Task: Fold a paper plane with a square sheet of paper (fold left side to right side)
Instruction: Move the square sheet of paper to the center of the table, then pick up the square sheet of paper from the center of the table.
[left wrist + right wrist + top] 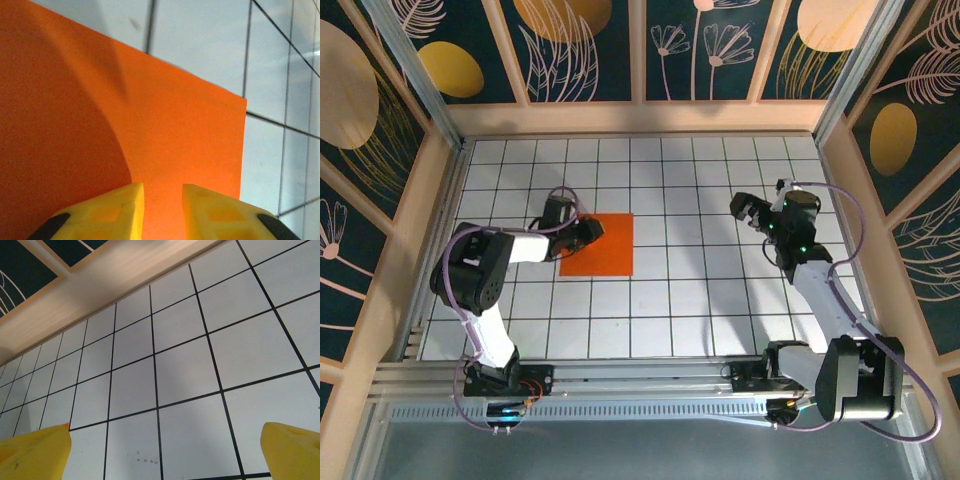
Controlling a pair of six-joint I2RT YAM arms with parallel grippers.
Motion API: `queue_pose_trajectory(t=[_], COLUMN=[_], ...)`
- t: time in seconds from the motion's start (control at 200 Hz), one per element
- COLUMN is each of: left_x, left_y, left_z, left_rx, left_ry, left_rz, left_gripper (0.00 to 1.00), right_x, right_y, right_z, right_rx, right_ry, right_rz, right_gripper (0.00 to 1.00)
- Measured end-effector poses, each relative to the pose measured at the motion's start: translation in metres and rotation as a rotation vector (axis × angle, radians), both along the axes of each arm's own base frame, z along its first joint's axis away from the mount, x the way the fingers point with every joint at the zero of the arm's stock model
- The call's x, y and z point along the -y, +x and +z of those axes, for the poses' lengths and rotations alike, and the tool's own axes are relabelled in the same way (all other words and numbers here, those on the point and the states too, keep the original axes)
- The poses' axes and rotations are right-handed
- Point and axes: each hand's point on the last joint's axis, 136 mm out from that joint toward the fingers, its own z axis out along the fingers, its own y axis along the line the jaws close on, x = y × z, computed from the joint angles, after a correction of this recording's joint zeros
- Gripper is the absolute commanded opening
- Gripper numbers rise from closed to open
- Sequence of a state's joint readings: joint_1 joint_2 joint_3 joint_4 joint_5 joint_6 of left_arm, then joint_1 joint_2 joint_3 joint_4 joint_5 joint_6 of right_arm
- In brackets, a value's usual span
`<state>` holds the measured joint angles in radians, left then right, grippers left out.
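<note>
Two left fingers [115,212], narrowly parted, above upper middle of square sheet of paper [175,145]

Light was bright and even, coming from overhead, with soft grey arm shadows on the white grid table [700,300]. Up close on the left wrist, a big curved shadow darkened half the square sheet of paper [190,140], and the yellow fingers [110,215] looked kinda blurry. Tiles behind it went soft too.
</note>
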<state>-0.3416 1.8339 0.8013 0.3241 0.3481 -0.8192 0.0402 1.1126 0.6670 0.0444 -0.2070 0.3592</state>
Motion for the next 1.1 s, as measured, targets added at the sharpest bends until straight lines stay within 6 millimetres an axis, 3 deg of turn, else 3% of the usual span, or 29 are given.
queue_pose_trajectory(t=[0.135,0.295,0.52,0.671,0.801,0.881,0.996,1.096], left_x=[0.038,0.068,0.081,0.083,0.078,0.072,0.062,0.058], left_y=[-0.022,-0.039,-0.046,-0.045,-0.046,-0.044,-0.043,-0.047], left_z=[0.000,0.000,0.001,0.006,0.019,0.044,0.080,0.086], left_rx=[-0.012,-0.031,-0.056,-0.058,-0.034,0.027,0.124,0.150], left_ry=[-0.024,-0.052,-0.081,-0.098,-0.043,-0.016,0.013,0.038], left_rz=[-0.029,-0.040,-0.006,0.003,-0.018,-0.019,-0.020,-0.042], left_gripper=[0.24,0.24,0.24,0.37,0.46,0.51,0.49,0.43], right_x=[-0.002,-0.007,-0.015,-0.023,-0.049,-0.072,-0.104,-0.133], right_y=[0.001,0.004,0.011,0.017,0.024,0.027,0.024,0.020], right_z=[-0.006,-0.012,-0.007,-0.008,-0.019,-0.030,-0.051,-0.072], right_rx=[-0.019,-0.042,-0.038,-0.050,-0.105,-0.140,-0.198,-0.258], right_ry=[0.006,0.011,0.008,-0.016,-0.075,-0.121,-0.176,-0.212], right_rz=[-0.001,0.008,0.027,0.046,0.119,0.178,0.261,0.324], right_gripper=[0.97,0.97,0.97,0.93,0.93,0.96,0.99,0.99])
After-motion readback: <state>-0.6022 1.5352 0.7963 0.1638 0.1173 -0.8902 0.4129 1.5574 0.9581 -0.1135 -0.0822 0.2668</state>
